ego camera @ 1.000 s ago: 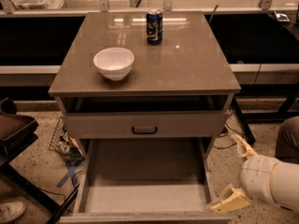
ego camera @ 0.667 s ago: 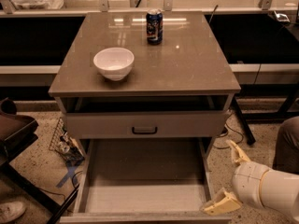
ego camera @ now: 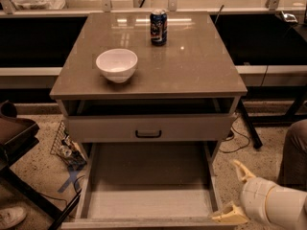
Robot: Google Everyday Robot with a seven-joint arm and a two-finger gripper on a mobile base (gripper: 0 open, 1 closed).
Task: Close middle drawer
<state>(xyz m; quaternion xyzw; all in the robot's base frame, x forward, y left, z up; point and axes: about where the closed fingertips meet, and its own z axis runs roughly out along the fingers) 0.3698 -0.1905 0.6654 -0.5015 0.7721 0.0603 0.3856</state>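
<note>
Lower and a touch further left than a second ago, the robot's cream gripper [ego camera: 236, 194] now hangs at about 4 o'clock in the camera view, just beside the front right corner of the middle drawer [ego camera: 146, 202], while the drawer itself has not shifted. Its two fingers [ego camera: 242, 170] stand well apart and hold nothing. Pulled far out toward 6 o'clock, the drawer shows a long bare tray, and its front lip [ego camera: 144, 222] runs along the bottom edge of the view. The face of that front and its handle lie below the edge of the view and cannot be seen. Above it, the upper drawer [ego camera: 192, 127] with the dark bar handle [ego camera: 148, 133] sits only slightly proud of the cabinet [ego camera: 201, 71], whose top carries a white bowl [ego camera: 116, 64] at 10 o'clock and a soda can [ego camera: 158, 27] at 12 o'clock. By the look of it the drawer is a stiff, empty box, so it is probably light and free to travel only straight back toward 12 o'clock. No grasp seems needed. A flat push on the outer face of the front panel should send it home, best placed near the middle, since pressing at the right corner could skew it on its runners and make it bind. The smooth panel may let a fingertip slide, so square contact looks wiser than a glancing one.
</note>
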